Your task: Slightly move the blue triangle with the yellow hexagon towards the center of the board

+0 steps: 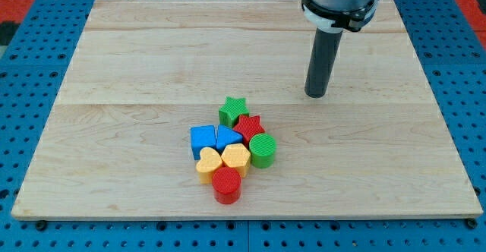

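Observation:
The blue triangle [228, 137] lies in a tight cluster of blocks below the board's middle. The yellow hexagon [236, 158] touches it just below and to its right. My tip [316, 95] is well up and to the right of the cluster, apart from every block. The dark rod rises from the tip to the arm at the view's top.
Around the two blocks sit a blue cube [202, 140], a green star [233, 110], a red star [250, 126], a green cylinder [263, 149], a yellow heart [208, 163] and a red cylinder [226, 185]. The wooden board [114, 70] lies on a blue perforated table.

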Available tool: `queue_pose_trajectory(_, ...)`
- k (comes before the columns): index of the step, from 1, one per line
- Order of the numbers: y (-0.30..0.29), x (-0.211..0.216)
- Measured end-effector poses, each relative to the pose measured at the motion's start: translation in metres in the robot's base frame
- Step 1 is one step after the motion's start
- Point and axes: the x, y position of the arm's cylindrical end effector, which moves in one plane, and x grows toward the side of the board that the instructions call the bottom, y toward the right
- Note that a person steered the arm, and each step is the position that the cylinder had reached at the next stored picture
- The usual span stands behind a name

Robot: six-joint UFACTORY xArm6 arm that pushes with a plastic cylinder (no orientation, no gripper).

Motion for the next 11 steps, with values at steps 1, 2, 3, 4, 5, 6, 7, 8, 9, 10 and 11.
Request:
queue_pose_trajectory(1, 0.000, 0.027)
queue_pose_trajectory(2, 0.000, 0.081)
queue_pose_trajectory(3, 0.007, 0.141)
queue_pose_trajectory(4, -0.001, 0.192)
queue_pose_trajectory(5, -0.005, 0.195)
queue_pose_trajectory(6, -0.022, 0.194)
queue_pose_trajectory(7, -0.045, 0.194)
queue_pose_trajectory(8, -0.055, 0.194)
queue_pose_trajectory(9, -0.055, 0.194)
queue_pose_trajectory(10, -0.062, 0.193)
queue_pose_trajectory(11, -0.077, 0.184)
